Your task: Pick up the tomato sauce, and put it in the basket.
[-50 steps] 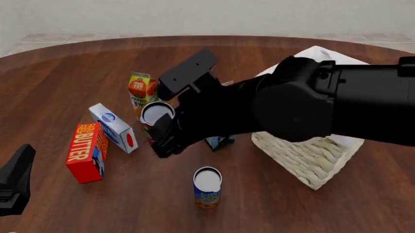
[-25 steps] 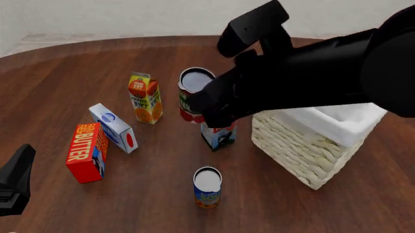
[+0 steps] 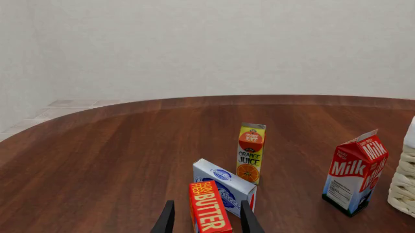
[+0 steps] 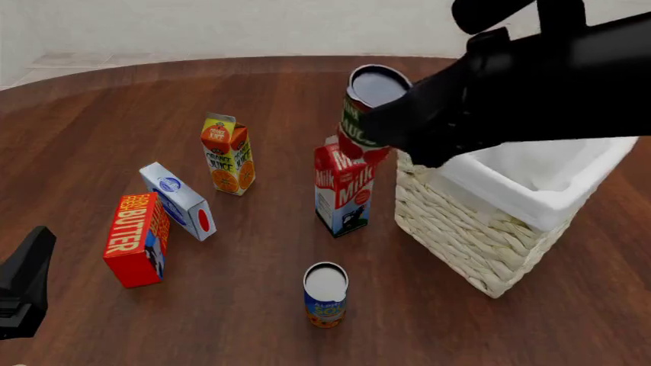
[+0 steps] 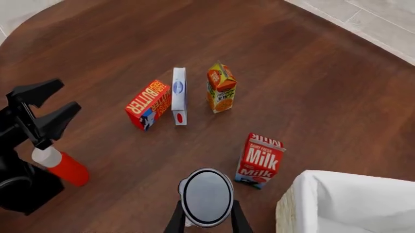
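Note:
The tomato sauce [image 4: 358,126], a red-and-green can with a silver top, hangs in the air above the milk carton, just left of the basket's near-left rim. My right gripper [image 4: 392,130] is shut on it. In the right wrist view the can's top [image 5: 206,196] sits between the two fingers [image 5: 174,222]. The basket [image 4: 478,236] is pale wicker with a white lining [image 5: 324,187] and stands at the right. My left gripper [image 4: 24,278] rests low at the near left, open and holding nothing [image 3: 207,208].
A milk carton [image 4: 344,191] stands a little to the left of the basket, under the can. An orange juice carton [image 4: 227,152], a blue-and-white box [image 4: 178,200] and a red butter box [image 4: 136,238] stand to the left. A blue-and-orange can [image 4: 325,293] stands near the front.
My right arm has lifted the tomato sauce off the table and carried it up and to the right, toward the basket. The milk carton is uncovered. The left arm has not moved.

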Action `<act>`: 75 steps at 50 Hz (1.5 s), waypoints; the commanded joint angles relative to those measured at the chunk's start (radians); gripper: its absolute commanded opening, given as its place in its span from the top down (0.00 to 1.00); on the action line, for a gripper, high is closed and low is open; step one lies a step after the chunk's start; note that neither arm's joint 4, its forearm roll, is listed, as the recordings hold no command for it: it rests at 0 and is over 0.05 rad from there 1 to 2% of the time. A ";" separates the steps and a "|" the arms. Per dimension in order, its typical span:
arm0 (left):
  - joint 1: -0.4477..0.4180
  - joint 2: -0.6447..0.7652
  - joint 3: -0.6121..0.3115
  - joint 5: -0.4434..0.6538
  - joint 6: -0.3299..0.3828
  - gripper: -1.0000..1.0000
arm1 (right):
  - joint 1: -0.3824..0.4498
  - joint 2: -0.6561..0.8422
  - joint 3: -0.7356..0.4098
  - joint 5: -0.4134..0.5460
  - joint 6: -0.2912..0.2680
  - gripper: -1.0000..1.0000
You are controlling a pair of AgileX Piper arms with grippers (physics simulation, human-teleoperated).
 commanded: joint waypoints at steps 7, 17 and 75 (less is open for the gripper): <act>0.003 0.000 0.001 -0.001 0.000 0.00 | -0.083 -0.082 -0.026 0.087 0.002 1.00; 0.003 0.000 0.001 -0.001 0.000 0.00 | -0.124 -0.118 -0.052 0.132 -0.008 1.00; 0.004 0.000 0.001 -0.001 0.000 0.00 | -0.397 -0.260 -0.066 0.294 -0.042 1.00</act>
